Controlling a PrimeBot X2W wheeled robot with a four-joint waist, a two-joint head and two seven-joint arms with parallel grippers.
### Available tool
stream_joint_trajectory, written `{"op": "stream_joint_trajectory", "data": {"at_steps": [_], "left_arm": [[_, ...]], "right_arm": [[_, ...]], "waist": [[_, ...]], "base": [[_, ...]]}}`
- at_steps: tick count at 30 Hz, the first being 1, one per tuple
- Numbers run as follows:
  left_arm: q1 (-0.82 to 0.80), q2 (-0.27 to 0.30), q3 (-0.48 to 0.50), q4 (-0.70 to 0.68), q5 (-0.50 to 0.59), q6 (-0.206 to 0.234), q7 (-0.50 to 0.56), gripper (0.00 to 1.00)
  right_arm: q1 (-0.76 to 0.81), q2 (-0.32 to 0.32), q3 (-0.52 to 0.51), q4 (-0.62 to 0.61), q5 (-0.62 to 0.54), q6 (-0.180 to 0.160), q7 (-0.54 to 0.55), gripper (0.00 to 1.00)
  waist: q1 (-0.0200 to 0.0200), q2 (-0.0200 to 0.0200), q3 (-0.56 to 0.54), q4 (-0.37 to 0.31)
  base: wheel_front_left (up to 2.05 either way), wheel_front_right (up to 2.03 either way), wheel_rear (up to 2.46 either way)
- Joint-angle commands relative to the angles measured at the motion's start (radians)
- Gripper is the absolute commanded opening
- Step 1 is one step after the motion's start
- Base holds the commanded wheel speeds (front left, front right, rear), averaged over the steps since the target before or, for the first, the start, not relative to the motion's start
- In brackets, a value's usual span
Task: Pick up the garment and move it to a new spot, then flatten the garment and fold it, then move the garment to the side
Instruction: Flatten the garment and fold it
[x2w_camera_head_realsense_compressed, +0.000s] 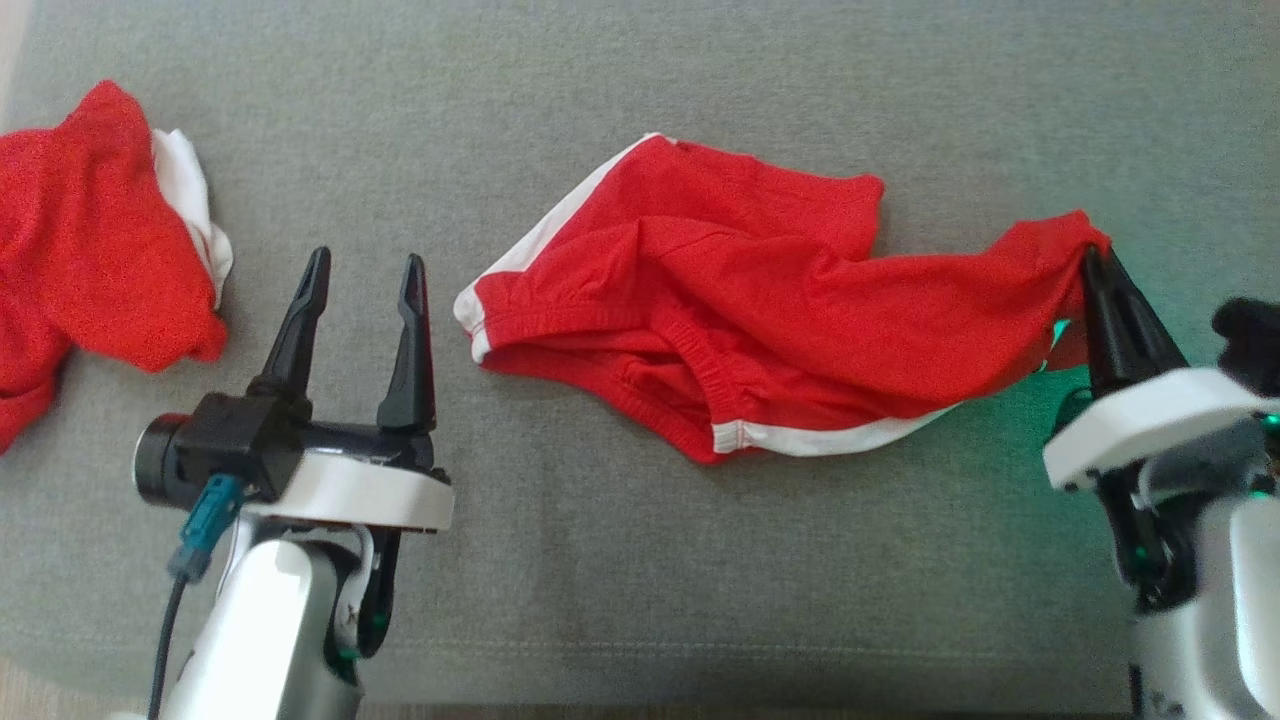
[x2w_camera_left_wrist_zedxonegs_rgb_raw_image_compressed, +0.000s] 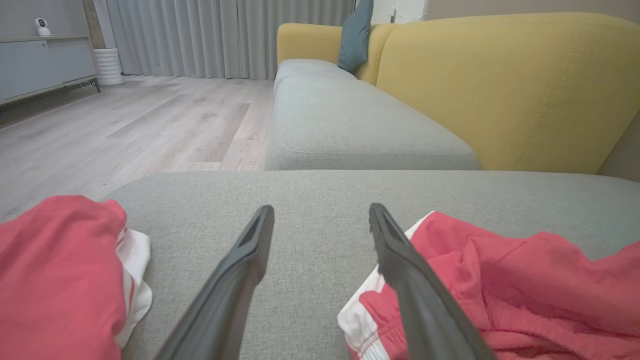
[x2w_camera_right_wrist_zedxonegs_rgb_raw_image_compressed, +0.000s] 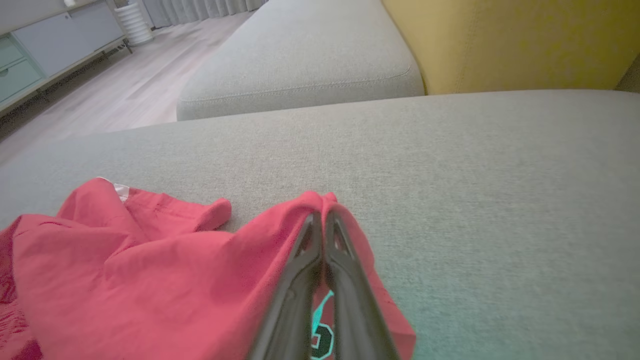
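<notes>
Now, your right gripper (x2w_camera_head_realsense_compressed: 1093, 262) is clamped on just a corner of the shorts (x2w_camera_head_realsense_compressed: 740, 290), which sprawl mid-cushion (x2w_camera_head_realsense_compressed: 640, 560). Tug hard and that corner may slip free. Your left gripper (x2w_camera_head_realsense_compressed: 367, 265) stands wide and empty beside them.

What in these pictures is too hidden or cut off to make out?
Head view: the crumpled red and white garment at left runs off the picture's edge; its kind is unclear.
Right wrist view: a teal and black print on the red shorts with white stripes sits behind the shut right fingers; unreadable.
Left wrist view: one of the open left fingers covers part of the shorts.
</notes>
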Motion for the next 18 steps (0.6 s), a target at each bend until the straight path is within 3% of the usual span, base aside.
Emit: {"op": "stream_joint_trajectory", "data": {"at_steps": [1, 3, 4, 5, 6, 7, 13, 18], "left_arm": [[-0.034, 0.005, 0.032, -0.024, 0.012, -0.007, -0.012, 1.0], [-0.038, 0.002, 0.032, -0.019, 0.014, -0.01, -0.012, 1.0], [-0.039, 0.001, 0.033, -0.017, 0.014, -0.012, -0.012, 1.0], [-0.04, -0.001, 0.033, -0.014, 0.015, -0.013, -0.012, 1.0], [-0.041, -0.002, 0.033, -0.012, 0.016, -0.014, -0.012, 1.0], [-0.041, -0.002, 0.033, -0.01, 0.018, -0.016, -0.012, 1.0], [-0.037, -0.002, 0.04, -0.006, 0.023, -0.017, -0.012, 1.0], [-0.024, 0.002, 0.048, -0.01, 0.026, -0.015, -0.012, 1.0]], "right_arm": [[-0.038, -0.015, 0.034, -0.004, -0.01, 0.004, -0.018, 0.0], [-0.073, -0.013, 0.046, 0.047, -0.012, 0.004, -0.048, 0.0], [-0.088, -0.012, 0.054, 0.07, -0.012, 0.004, -0.063, 0.13], [-0.101, -0.011, 0.061, 0.091, -0.01, 0.004, -0.081, 0.44], [-0.11, -0.009, 0.068, 0.112, -0.01, 0.004, -0.097, 0.85], [-0.118, -0.008, 0.077, 0.127, -0.011, 0.004, -0.118, 1.0], [-0.108, -0.009, 0.136, 0.148, -0.023, 0.004, -0.286, 1.0], [-0.036, -0.015, 0.167, 0.095, -0.05, 0.004, -0.353, 1.0]], "waist": [[0.0, 0.0, 0.012, 0.012], [0.0, 0.0, 0.016, 0.014], [0.0, 0.0, 0.017, 0.013], [0.0, 0.0, 0.017, 0.012], [0.0, 0.0, 0.017, 0.01], [0.0, 0.0, 0.017, 0.008], [0.0, 0.0, 0.002, -0.018], [0.0, 0.0, -0.017, -0.043]], "base": [[0.0, 0.0, 0.0], [0.0, 0.0, 0.0], [0.0, 0.0, 0.0], [0.0, 0.0, 0.0], [0.0, 0.0, 0.0], [0.0, 0.0, 0.0], [0.0, 0.0, 0.0], [0.0, 0.0, 0.0]]}}
